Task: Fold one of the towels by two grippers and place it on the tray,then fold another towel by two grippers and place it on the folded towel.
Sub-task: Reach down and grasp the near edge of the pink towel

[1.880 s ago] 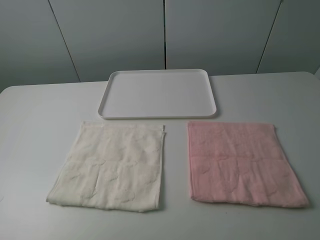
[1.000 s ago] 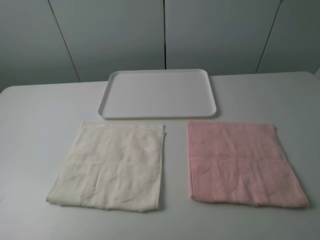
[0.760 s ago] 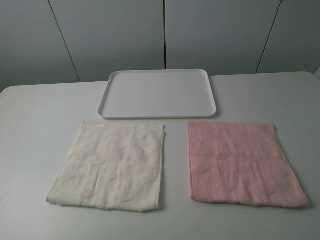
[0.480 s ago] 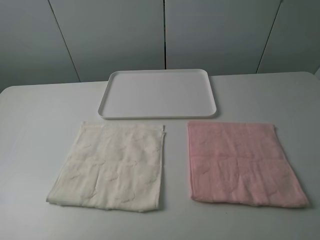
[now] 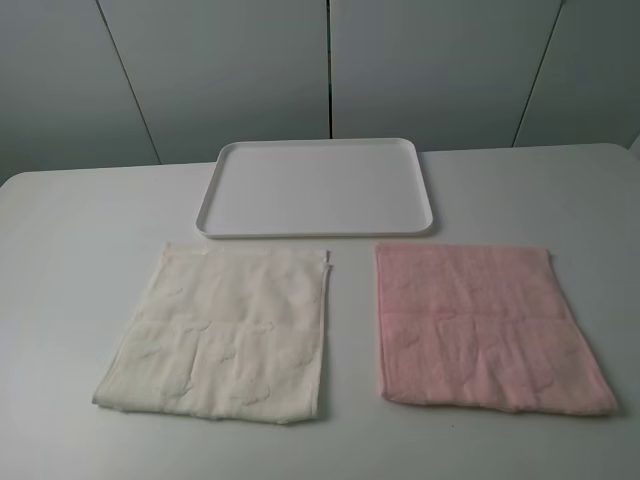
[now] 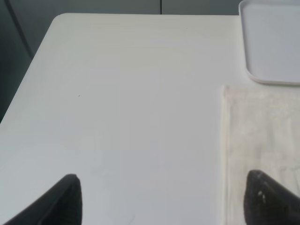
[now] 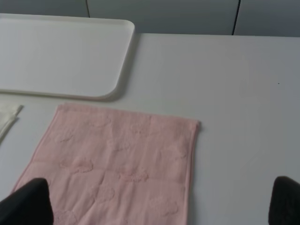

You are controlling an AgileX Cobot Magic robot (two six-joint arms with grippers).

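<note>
A cream towel lies flat on the white table at the front left; it also shows in the left wrist view. A pink towel lies flat at the front right; it also shows in the right wrist view. A white tray stands behind them, with nothing on it. Neither arm shows in the exterior high view. My left gripper is open above bare table beside the cream towel's edge, one fingertip over the towel. My right gripper is open above the pink towel.
The white table ends at the back left corner, seen in the left wrist view. Grey cabinet panels stand behind the table. The tray's corner shows in both wrist views.
</note>
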